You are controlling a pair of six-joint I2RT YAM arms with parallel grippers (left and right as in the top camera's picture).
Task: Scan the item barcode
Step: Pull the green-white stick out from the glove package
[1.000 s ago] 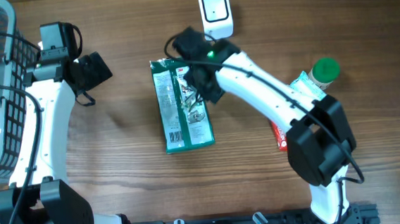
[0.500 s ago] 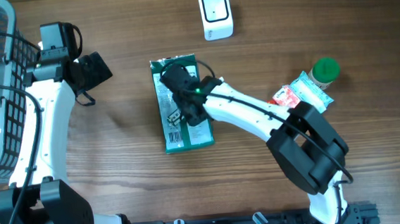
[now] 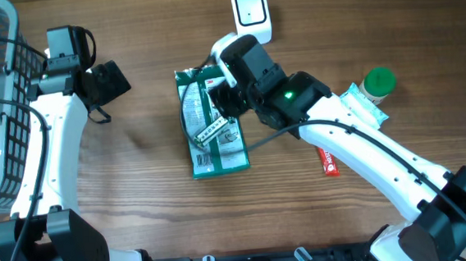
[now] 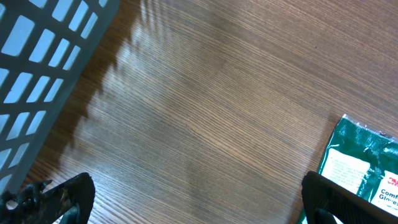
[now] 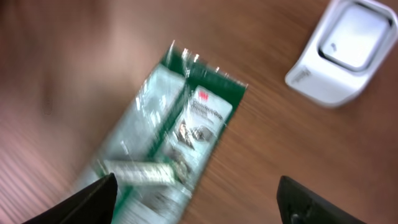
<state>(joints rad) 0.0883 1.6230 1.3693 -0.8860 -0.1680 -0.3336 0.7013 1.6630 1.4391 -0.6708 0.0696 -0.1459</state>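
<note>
One green-capped bottle (image 3: pixel 378 83) right of scanner (image 3: pixel 250 16)

The worktop (image 3: pixel 139 195) is brown wood with a fine, straight grain, smooth and matt apart from a faint sheen. The green packet (image 3: pixel 218 156) is thin, crinkled plastic film, glossy, with white glare patches. The scanner (image 3: pixel 251 14) has a smooth white plastic shell around a shinier window. The basket (image 3: pixel 7 56) is matt grey moulded plastic lattice.
</note>
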